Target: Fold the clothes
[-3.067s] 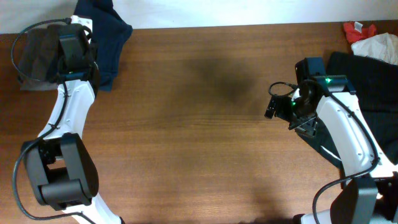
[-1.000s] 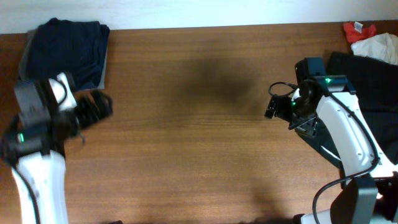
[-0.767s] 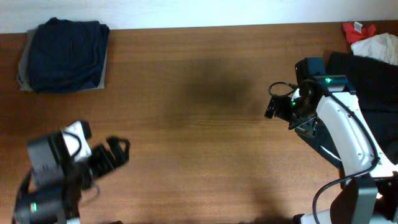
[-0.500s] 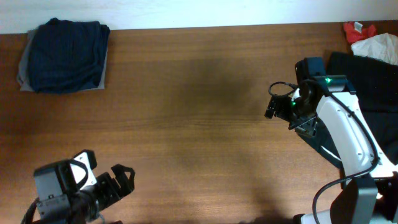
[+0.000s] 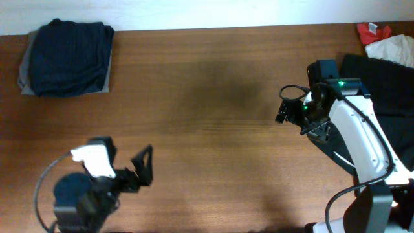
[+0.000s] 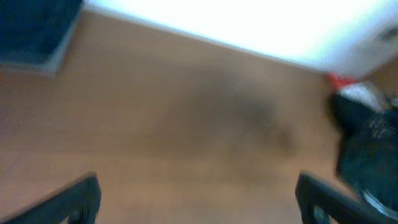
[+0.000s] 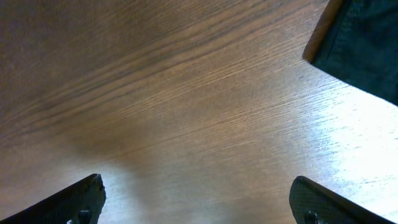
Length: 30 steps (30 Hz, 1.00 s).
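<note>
Both sets wide open, nothing held: left fingers (image 5: 147,157) lower left, right fingers (image 5: 281,117) right of centre. Navy clothes (image 5: 68,57) lie folded on a grey garment (image 5: 23,76), upper left of the table (image 5: 213,149).

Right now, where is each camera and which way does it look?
Overhead: above the table, looking down; left gripper and right gripper show, both open.
Left wrist: behind its own fingers, looking across the table to its far edge; blurred.
Right wrist: behind its own fingers, looking down at close wood.
Shared: overhead and left wrist both show the navy clothes and black garment.
</note>
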### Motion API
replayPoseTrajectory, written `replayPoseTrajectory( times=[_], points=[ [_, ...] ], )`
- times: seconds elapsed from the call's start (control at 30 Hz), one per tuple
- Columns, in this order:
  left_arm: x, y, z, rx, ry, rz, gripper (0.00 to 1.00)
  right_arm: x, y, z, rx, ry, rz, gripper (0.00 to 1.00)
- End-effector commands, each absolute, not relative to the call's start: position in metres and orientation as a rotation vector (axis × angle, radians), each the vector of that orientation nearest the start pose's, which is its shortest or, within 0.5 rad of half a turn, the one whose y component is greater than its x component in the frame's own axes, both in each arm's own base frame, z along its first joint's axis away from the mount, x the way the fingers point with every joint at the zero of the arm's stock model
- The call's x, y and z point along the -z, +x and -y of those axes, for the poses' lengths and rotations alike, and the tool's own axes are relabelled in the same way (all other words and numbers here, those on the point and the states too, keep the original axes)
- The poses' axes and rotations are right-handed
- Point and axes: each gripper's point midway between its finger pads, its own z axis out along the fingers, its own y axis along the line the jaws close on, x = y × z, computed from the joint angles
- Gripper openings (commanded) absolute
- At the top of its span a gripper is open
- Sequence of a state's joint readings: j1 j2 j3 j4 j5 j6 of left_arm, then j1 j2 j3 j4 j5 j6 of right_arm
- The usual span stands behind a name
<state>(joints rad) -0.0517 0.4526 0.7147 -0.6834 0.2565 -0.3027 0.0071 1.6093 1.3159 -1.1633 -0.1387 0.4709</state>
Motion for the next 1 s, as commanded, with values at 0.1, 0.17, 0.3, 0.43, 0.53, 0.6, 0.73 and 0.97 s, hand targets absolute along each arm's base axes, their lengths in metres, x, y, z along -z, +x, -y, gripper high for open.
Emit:
replayPoseTrajectory(
  times=[0.1,0.17,0.3,0.43,0.53,0.6,0.73,0.97],
  points=[
    [-0.21,0.225,0.054,0.421,0.01,-1.791,0.99,-0.125,0.313,-0.024,-0.232,0.689,-2.958,0.98],
    [-0.205,0.231,0.054,0.384,0.058,-1.72,0.99,-0.125,0.313,-0.024,-0.232,0.689,-2.958,0.98],
    [-0.208,0.235,0.054,0.265,0.189,-1.568,0.99,-0.125,0.313,-0.024,-0.232,0.689,-2.958,0.98],
    [-0.201,0.238,0.04,0.149,0.191,-1.515,0.99,-0.125,0.313,-0.024,-0.232,0.689,-2.958,0.98],
    [-0.191,0.243,0.026,0.096,0.136,-1.532,0.99,-0.125,0.313,-0.024,-0.232,0.689,-2.958,0.98],
    [-0.183,0.245,0.018,0.06,0.099,-1.55,0.99,-0.125,0.313,-0.024,-0.232,0.689,-2.958,0.98],
    [-0.173,0.246,0.015,0.048,0.086,-1.581,0.99,-0.125,0.313,-0.024,-0.232,0.689,-2.958,0.98],
    [-0.159,0.245,0.015,0.036,0.099,-1.637,0.99,-0.125,0.313,-0.024,-0.232,0.689,-2.958,0.98]
  ],
)
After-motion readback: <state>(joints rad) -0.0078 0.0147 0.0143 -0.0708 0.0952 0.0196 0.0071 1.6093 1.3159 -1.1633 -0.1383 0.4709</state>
